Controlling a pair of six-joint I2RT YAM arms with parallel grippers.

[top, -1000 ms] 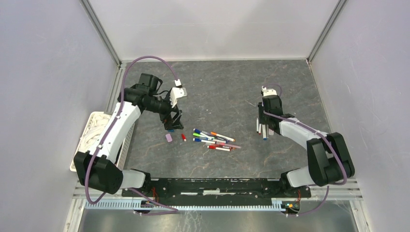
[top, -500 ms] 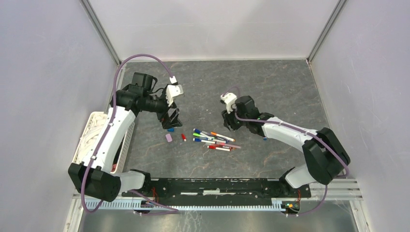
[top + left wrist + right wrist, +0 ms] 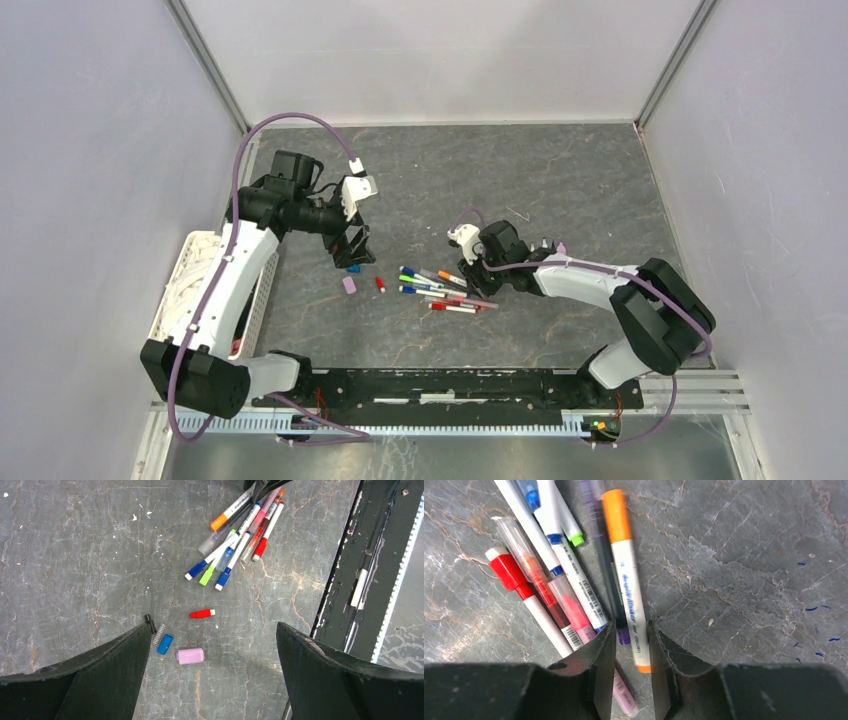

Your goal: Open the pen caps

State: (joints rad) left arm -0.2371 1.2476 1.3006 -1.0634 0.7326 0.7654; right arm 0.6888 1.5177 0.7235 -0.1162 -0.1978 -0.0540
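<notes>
The pens (image 3: 440, 290) lie in a loose pile mid-table and also show in the left wrist view (image 3: 235, 540). Three loose pen caps lie left of the pile: blue (image 3: 164, 644), lilac (image 3: 190, 656) and red (image 3: 202, 613). My left gripper (image 3: 213, 627) hangs wide open and empty above them, shown from above too (image 3: 352, 252). My right gripper (image 3: 631, 650) is down on the pile's right end (image 3: 474, 272). Its jaws stand narrow, part open round the tail of the orange-capped pen (image 3: 626, 580). A dark pen's purple tip (image 3: 623, 635) is also between them.
A white basket (image 3: 190, 270) stands off the table's left edge. The black base rail (image 3: 430, 385) runs along the near edge and shows in the left wrist view (image 3: 350, 555). A tiny black bit (image 3: 148, 622) and a checkered bit (image 3: 159, 632) lie by the blue cap.
My right arm swung left from the table's right side to the pen pile and set its jaws round the orange-capped pen. My left arm pulled back slightly and stays open.
</notes>
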